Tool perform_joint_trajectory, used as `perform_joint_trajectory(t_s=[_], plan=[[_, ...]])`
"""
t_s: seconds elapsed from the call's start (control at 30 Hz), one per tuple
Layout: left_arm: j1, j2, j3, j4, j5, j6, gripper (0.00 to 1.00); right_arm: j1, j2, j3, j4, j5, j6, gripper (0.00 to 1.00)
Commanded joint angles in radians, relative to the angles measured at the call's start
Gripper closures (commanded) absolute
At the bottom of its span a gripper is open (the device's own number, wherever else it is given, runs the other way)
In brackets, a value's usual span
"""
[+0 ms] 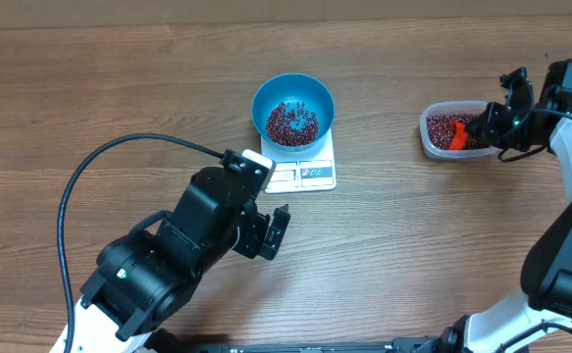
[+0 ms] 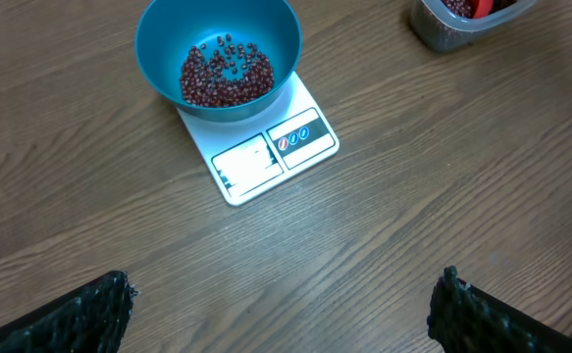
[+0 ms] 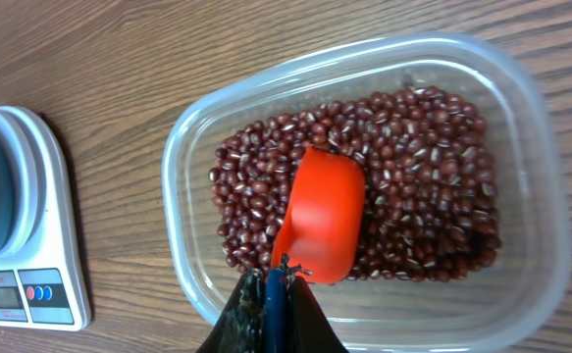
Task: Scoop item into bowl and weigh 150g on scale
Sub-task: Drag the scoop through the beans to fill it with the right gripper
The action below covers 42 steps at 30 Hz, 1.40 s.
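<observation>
Clamping the orange scoop [image 3: 323,211] with my right gripper [image 3: 271,294], left gripper [image 2: 281,294] spread wide, I could overload beans [image 3: 413,157] and spill them before the blue bowl [image 1: 266,98].

The boxy black left arm [image 1: 192,230] trails a looping black cable [image 1: 97,154]. The right arm [image 1: 570,162] alternates black joints with white links. The left gripper [image 2: 281,319] has knobbly black fingers [image 2: 79,319].

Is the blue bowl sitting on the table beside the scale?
No, the blue bowl sits on top of the white scale, not beside it.
</observation>
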<state>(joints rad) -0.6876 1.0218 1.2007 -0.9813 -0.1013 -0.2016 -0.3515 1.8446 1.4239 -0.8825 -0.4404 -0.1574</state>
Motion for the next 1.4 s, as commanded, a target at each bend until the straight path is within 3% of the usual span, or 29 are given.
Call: perform_joint_trajectory(t_s=[0.0, 1.37], plan=[[-0.006, 0.005, -0.002, -0.003, -0.010, 0.014, 0.01, -0.004, 0.021, -0.034, -0.002, 0.019, -0.001, 0.96], [-0.006, 0.005, -0.002, -0.003, -0.010, 0.014, 0.01, -0.101, 0.021, -0.079, 0.037, 0.032, 0.019, 0.96]])
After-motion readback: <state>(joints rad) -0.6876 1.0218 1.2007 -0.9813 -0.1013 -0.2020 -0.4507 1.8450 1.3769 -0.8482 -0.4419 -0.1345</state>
